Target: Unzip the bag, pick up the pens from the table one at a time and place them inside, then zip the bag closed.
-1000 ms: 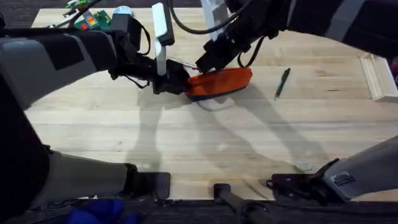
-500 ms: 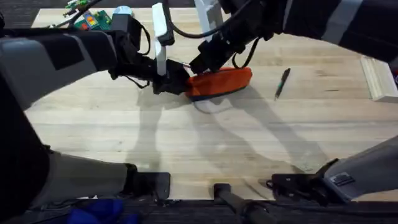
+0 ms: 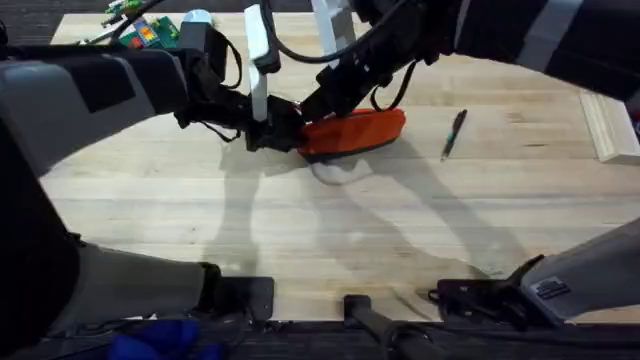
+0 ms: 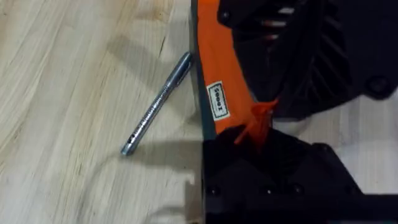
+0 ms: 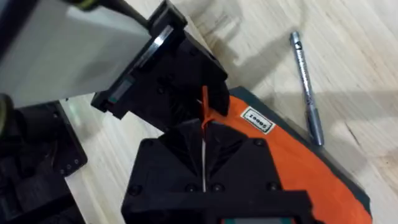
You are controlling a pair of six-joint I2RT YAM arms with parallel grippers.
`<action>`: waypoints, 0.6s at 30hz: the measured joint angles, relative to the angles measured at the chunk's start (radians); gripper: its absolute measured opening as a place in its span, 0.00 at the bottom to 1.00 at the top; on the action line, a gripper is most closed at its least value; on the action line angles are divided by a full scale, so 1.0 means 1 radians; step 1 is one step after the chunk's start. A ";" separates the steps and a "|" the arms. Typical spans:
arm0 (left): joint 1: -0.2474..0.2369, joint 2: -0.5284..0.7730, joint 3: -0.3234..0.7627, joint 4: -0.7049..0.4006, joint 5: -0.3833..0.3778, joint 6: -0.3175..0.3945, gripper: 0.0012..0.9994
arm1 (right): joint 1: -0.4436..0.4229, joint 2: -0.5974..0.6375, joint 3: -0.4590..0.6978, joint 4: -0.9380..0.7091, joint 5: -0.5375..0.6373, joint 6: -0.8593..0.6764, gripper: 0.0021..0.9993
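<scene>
Table point(image 3: 330, 230) planks carry the bag point(image 3: 365, 130), which lies with its long axis running left to right across our overhead view, orange top up and navy base down. Both arms meet at its left end. Our left gripper point(image 3: 268, 128) is clenched on that end of the fabric, anchoring it. Our right gripper point(image 5: 204, 163) is pinched shut on the orange zipper pull point(image 5: 204, 109), so we judge the coming draw runs along the bag's length toward its far right end. The silver pen point(image 4: 155, 106) lies just beside the bag's back edge, the dark pen point(image 3: 454, 132) well apart to the right. The fingers hide the zipper teeth, so we cannot tell how far it is open
</scene>
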 joint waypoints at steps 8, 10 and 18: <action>0.000 0.000 0.000 0.000 0.000 0.000 0.04 | -0.001 0.000 0.000 -0.002 -0.016 -0.003 0.03; 0.000 0.000 0.000 0.001 0.000 0.000 0.04 | -0.004 0.000 0.000 -0.001 -0.033 -0.002 0.13; 0.000 0.000 0.000 0.003 0.000 0.000 0.04 | -0.040 0.000 0.004 0.004 -0.090 0.015 0.96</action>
